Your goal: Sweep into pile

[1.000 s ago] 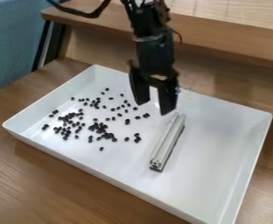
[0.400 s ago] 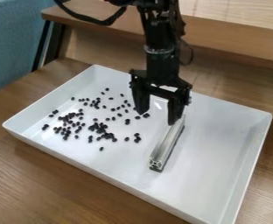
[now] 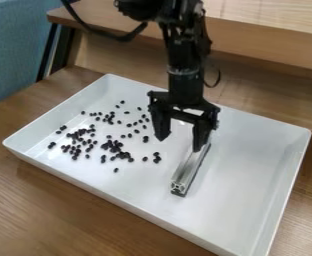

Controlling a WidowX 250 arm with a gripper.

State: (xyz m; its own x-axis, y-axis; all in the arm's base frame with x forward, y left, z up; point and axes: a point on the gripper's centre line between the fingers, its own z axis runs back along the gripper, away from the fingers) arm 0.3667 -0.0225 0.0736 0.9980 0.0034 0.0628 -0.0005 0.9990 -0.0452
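"Down a little since the earlier frame went the claw (image 3: 181, 143); the metal bar (image 3: 187, 175) below it seemed unmoved."

"Was it holding anything?"

"No, it stood wide, one finger at the bar's far end, the other nearer the black beans (image 3: 112, 145). Contact, I couldn't tell."

"So which step?"

"Taking up the bar, I judged. The beans lay scattered left of the claw, as viewed. It needed to straddle the bar, close, then lift it."

"And the arm (image 3: 185, 77)?"

"Nearly upright, pointing down into the tray (image 3: 252, 165)."
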